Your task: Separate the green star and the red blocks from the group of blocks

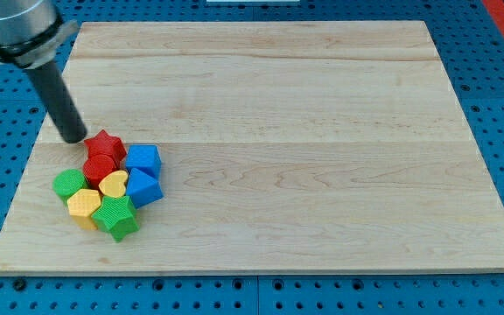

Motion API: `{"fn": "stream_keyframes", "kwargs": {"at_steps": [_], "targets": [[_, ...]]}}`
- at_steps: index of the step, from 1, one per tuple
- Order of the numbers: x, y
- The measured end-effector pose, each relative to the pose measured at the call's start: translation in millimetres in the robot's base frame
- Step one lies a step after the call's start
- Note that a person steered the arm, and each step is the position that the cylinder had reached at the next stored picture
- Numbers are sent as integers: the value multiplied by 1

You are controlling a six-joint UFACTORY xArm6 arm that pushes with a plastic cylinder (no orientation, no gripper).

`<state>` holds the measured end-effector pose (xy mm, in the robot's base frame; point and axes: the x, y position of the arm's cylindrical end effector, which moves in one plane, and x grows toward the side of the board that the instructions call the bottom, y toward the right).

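Note:
A tight cluster of blocks sits at the board's lower left. A red star [105, 143] is at its top, with a second red block [100, 166] just below it. A green star [116, 216] is at the cluster's bottom. Two blue blocks [143, 159] [144, 187] are on the right side. A yellow heart [113, 185] is in the middle, a yellow block [83, 206] at lower left, and a green block [68, 184] on the left. My tip [75, 137] is just left of the red star, very close to it.
The wooden board [322, 131] lies on a blue pegboard surface. The board's left edge [26, 175] runs close to the cluster.

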<state>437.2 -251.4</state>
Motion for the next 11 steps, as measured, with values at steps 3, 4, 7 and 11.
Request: {"fn": "stream_keyframes", "kwargs": {"at_steps": [3,4,7,11], "targets": [[58,-38],[78,-27],[106,57],[52,96]]}}
